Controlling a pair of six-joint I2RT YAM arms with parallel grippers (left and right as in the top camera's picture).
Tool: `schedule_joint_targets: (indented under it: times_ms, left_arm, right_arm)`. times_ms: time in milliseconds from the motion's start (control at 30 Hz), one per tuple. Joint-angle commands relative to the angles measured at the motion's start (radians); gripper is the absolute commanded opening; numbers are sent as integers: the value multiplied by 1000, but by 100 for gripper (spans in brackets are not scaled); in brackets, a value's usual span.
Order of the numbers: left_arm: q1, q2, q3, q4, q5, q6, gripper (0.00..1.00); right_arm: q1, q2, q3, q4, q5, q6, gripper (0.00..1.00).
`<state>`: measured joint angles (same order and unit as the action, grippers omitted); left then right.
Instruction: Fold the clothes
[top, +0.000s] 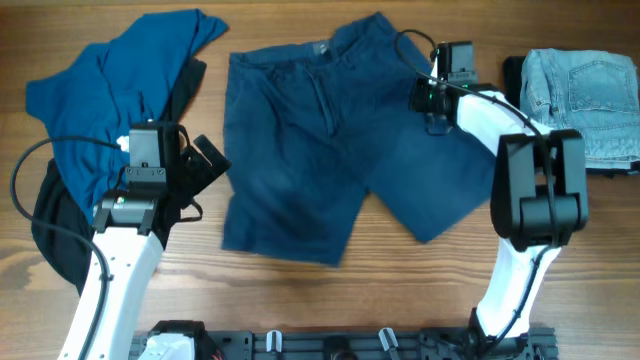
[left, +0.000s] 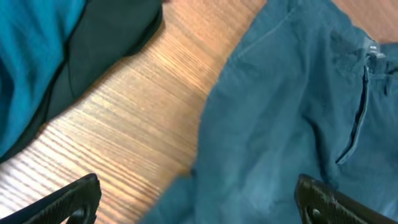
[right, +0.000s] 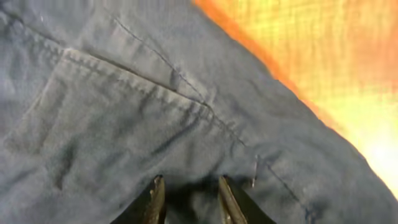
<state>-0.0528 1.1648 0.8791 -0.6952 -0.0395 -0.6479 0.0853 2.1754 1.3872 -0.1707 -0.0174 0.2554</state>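
Observation:
The dark navy shorts (top: 320, 140) lie spread flat in the middle of the table, waistband and fly at the far side. My left gripper (top: 203, 160) is open at the shorts' left edge. In the left wrist view its jaws (left: 197, 193) straddle the hem of the shorts (left: 298, 112) and bare wood. My right gripper (top: 432, 108) is down on the shorts' right side near the waistband. In the right wrist view its fingers (right: 189, 196) are close together, opening over the shorts (right: 124, 93).
A brighter blue shirt (top: 110, 90) lies crumpled at the far left on top of a black garment (top: 50, 230); both show in the left wrist view, shirt (left: 31, 62) and black garment (left: 112, 37). Folded light-wash jeans (top: 585, 95) sit at the far right.

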Motion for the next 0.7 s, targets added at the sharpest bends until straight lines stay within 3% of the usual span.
schedule_joint_targets:
  times_ms: [0,100,200,300,367,467,667]
  left_arm:
    - [5,10,10,8,-14,16,100]
    - [5,10,10,17,-14,16,100]
    - [5,10,10,34,-14,16,100]
    - [5,10,10,43,-14,16,100]
    - [5,10,10,64,-21,28,100]
    - [5,10,10,99,-23,103,100]
    - [6,10,10,148,-23,210,100]
  right_arm:
    - [-30,170,-42,36,75,-60,33]
    - [-47,171,-1,37,64,-77,44]
    - [-59,140,126,-95,61,-96,72]
    - [-58,107,309,-332,39,-99,97]
    - [-56,70,487,-588,-91,-98,100]
    - [-37,31,613,-823,-267,-96,99]
    - [104,-38,620,-1077,-353,-122,99]
